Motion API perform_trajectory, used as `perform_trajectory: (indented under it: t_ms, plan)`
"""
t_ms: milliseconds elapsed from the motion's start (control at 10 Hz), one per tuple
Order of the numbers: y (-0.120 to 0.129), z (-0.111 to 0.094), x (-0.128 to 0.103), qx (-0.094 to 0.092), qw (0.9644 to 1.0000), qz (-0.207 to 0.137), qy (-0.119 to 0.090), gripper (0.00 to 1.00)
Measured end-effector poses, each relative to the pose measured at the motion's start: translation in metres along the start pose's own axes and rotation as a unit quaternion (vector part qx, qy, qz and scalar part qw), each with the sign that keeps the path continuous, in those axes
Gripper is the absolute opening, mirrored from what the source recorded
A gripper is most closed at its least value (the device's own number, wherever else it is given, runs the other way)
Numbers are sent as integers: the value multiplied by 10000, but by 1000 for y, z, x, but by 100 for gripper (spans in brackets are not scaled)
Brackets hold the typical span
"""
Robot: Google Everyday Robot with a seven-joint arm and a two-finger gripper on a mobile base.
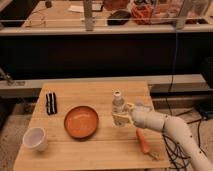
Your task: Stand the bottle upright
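Note:
The bottle [118, 102] is small and clear with a white cap. It is held upright above the wooden table [90, 92], right of centre. My gripper [121, 116] comes in from the right on a white arm [165, 126] and is shut on the bottle's lower part, well above the tabletop. The bottle's base shows below the gripper.
An orange bowl [81, 121] sits just left of the gripper. A white cup [35, 138] stands at the front left. A black flat object [51, 102] lies at the back left. An orange carrot [144, 141] lies at the front right, under the arm.

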Motion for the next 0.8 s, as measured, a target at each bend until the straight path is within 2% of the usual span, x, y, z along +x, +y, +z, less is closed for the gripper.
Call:
perform_trajectory:
  t_ms: [300, 600, 800]
  plan:
    - [4, 6, -3, 25, 9998, -219, -4, 1]
    - [9, 23, -11, 184, 9993, -298, -97, 1]
    - [12, 38, -23, 327, 9992, -235, -38, 1]
